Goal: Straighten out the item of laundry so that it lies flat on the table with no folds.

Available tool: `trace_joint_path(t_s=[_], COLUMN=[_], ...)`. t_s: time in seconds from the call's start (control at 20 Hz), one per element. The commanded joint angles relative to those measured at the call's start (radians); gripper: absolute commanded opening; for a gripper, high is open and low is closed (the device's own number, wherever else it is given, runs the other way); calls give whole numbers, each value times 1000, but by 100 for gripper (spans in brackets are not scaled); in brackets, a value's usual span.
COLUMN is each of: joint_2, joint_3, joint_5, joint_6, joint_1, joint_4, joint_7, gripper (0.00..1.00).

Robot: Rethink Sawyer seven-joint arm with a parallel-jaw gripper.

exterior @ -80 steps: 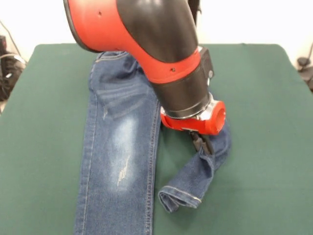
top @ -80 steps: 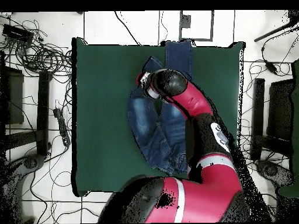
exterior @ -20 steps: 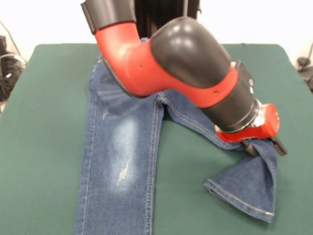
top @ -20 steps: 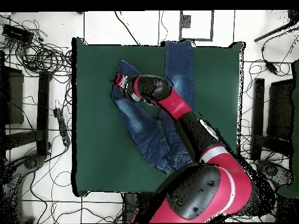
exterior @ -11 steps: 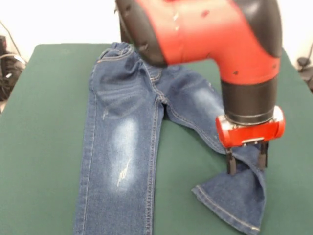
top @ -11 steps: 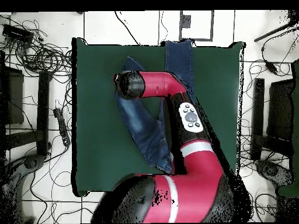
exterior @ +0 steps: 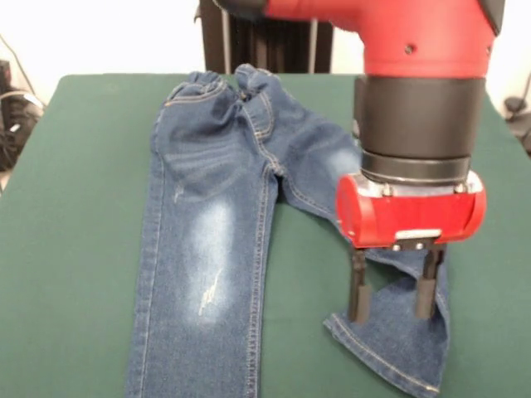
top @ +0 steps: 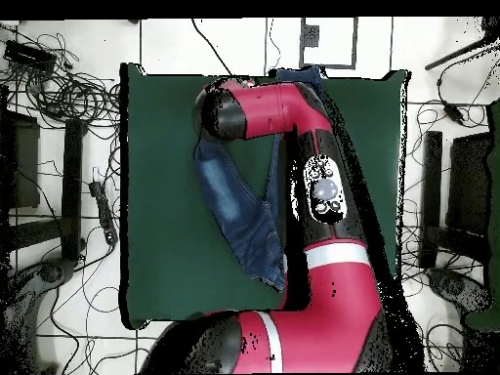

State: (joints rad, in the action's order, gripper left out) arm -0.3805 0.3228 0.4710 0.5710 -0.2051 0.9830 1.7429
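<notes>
Gripper point(exterior: 390, 292) of the red and black arm hangs released, its two black fingers point(exterior: 358, 290) spread and pointing down just past the folded-back hem of the small blue denim jeans point(exterior: 217, 240), toward four o'clock in the front view. One leg lies straight on the dark green cloth table point(exterior: 75, 207); the other bends sideways. Denim looks soft yet fairly heavy, unlikely to slip; the hem corner seems the best hold.

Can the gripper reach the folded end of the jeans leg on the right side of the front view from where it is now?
Probably yes. The gripper hangs open just past that bent leg end of the jeans, and nothing lies between them.
</notes>
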Motion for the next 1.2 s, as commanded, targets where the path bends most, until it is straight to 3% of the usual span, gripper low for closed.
trace_joint_path(t_s=[0.05,0.15,0.25,0.45,0.95,1.2], joint_2=[6,18,33,55,74,73], joint_3=[16,6,-12,-22,-40,-74], joint_5=[86,82,28,-54,-113,-101], joint_6=[132,116,151,233,292,293], joint_1=[15,14,16,20,34,57], joint_4=[-77,-54,-20,9,9,-1], joint_7=[-217,-179,-55,68,99,120], gripper=[100,100,100,100,100,100])
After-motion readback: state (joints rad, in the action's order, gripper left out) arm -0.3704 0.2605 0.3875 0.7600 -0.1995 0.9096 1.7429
